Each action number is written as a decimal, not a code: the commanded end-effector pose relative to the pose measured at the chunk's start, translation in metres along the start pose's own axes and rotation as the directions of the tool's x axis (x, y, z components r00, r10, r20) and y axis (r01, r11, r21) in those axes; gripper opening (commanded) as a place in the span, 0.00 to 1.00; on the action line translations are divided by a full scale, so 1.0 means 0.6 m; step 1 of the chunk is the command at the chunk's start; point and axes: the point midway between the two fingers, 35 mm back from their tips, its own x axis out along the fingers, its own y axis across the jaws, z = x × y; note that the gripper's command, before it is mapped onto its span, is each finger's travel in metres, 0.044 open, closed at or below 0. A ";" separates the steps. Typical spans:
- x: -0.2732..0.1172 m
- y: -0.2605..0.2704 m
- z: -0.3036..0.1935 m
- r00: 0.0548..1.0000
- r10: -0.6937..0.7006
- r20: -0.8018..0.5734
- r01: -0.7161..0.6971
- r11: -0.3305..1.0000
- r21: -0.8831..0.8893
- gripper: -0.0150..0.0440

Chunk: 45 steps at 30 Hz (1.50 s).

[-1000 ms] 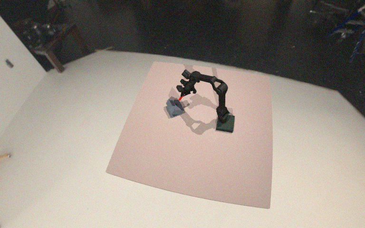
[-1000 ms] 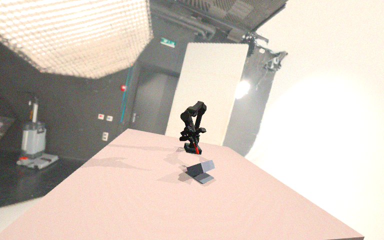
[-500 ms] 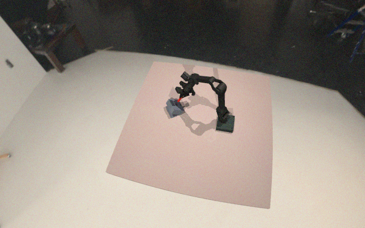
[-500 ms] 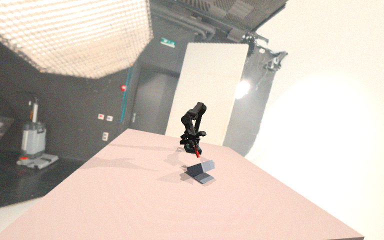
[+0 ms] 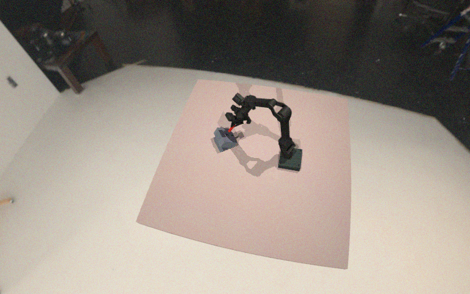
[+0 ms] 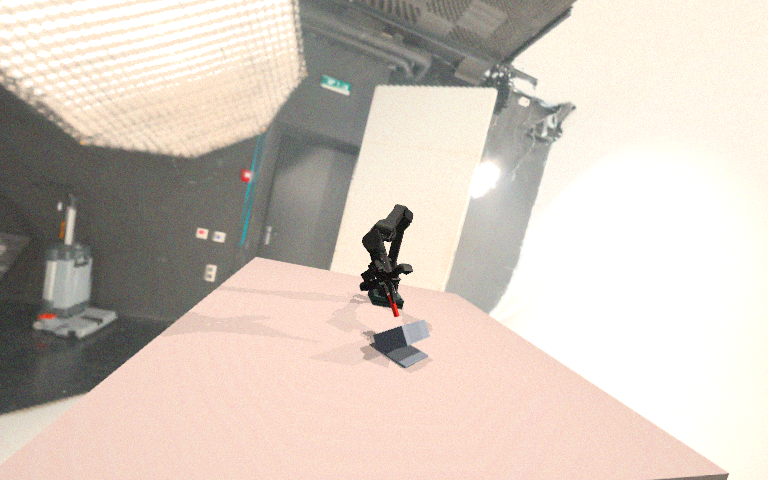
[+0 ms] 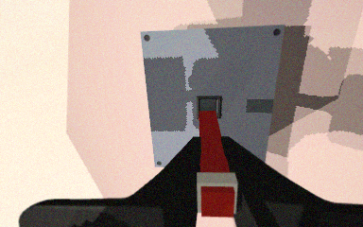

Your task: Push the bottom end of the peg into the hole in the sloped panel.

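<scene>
My gripper point(image 5: 232, 125) point(image 6: 389, 293) point(image 7: 216, 189) is shut on a red square peg point(image 5: 230, 129) point(image 6: 394, 306) point(image 7: 211, 142). The peg points down and forward at the grey sloped panel point(image 5: 221, 138) point(image 6: 407, 333) point(image 7: 165, 61). In the wrist view the peg's far end lies at the lower edge of the square hole point(image 7: 209, 103) in the panel's face, lined up with it. I cannot tell whether the tip is inside the hole. In the top and exterior views the peg's tip is close above the panel.
The arm's base point(image 5: 290, 159) stands on the pink table top point(image 5: 242, 207) point(image 6: 283, 396) to the right of the panel. The panel has a flat foot point(image 6: 408, 356) behind its face.
</scene>
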 end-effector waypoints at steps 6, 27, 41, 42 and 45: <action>0.020 -0.001 -0.002 1.000 -0.002 -0.009 0.002 1.000 0.010 0.25; 0.040 -0.005 -0.005 1.000 -0.002 -0.009 0.002 1.000 0.010 0.25; 0.035 0.002 -0.002 1.000 0.009 -0.005 -0.009 1.000 0.000 0.25; 0.035 0.002 -0.002 1.000 0.009 -0.005 -0.009 1.000 0.000 0.25; 0.035 0.000 -0.003 1.000 0.009 -0.005 -0.009 1.000 0.000 0.25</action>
